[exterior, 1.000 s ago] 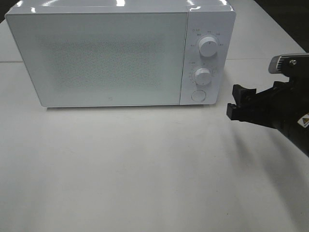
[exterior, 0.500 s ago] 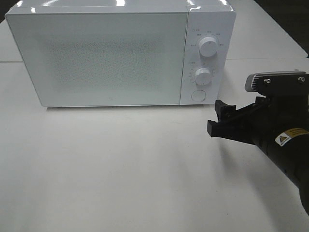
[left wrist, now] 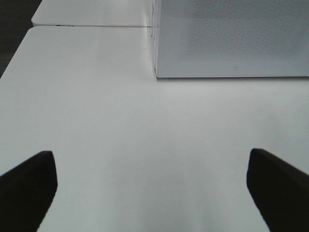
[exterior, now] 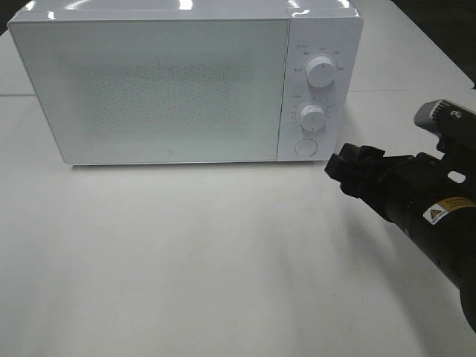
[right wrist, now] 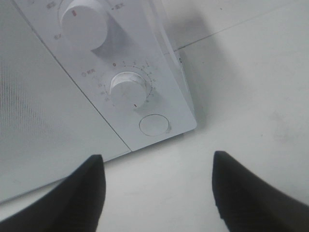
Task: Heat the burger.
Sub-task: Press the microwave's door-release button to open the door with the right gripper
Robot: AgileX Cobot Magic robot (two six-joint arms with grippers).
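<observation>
The burger is out of view in every frame. A white microwave [exterior: 171, 89] stands at the back of the table with its door closed. My right gripper [exterior: 346, 167] hovers just right of and slightly in front of the microwave's lower right corner, open, with nothing between its fingers. In the right wrist view that gripper [right wrist: 157, 193] points at the control panel, close to the round button [right wrist: 154, 124] below the lower knob [right wrist: 129, 88]. My left gripper [left wrist: 149, 193] is open over bare table, with the microwave's left front corner [left wrist: 231, 38] ahead of it.
The control panel carries an upper knob [exterior: 320, 71] and a lower knob [exterior: 313, 117] above the round button [exterior: 305, 147]. The white table [exterior: 186, 260] stretches in front of the microwave. A seam between table sections runs behind its right side.
The right arm has come in from the right toward the microwave's control panel, dipped forward, then lifted and rolled its wrist. The left gripper has not moved.
</observation>
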